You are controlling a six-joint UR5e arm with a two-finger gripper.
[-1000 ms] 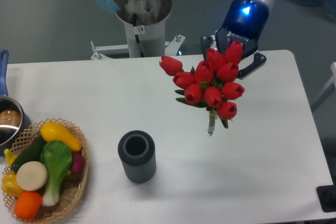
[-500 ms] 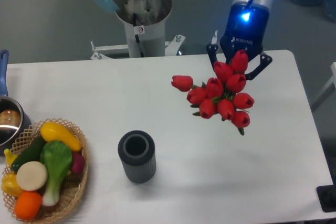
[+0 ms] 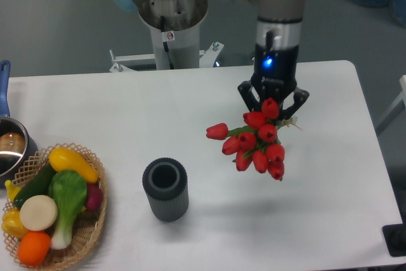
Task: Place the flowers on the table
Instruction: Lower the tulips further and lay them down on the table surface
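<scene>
Flowers (image 3: 257, 145), red buds bunched downward, clenched in gripper (image 3: 273, 107) above table (image 3: 127, 112).

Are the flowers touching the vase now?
Apart. The fixed camera shows bare table between the flowers, held by the gripper, and the vase.

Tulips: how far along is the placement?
Done: tulips are out of the ribbed vase, which stands empty. In hand: gripper holds the bunch, apparently above the white table, right of the vase. Left: lower, release.
</scene>
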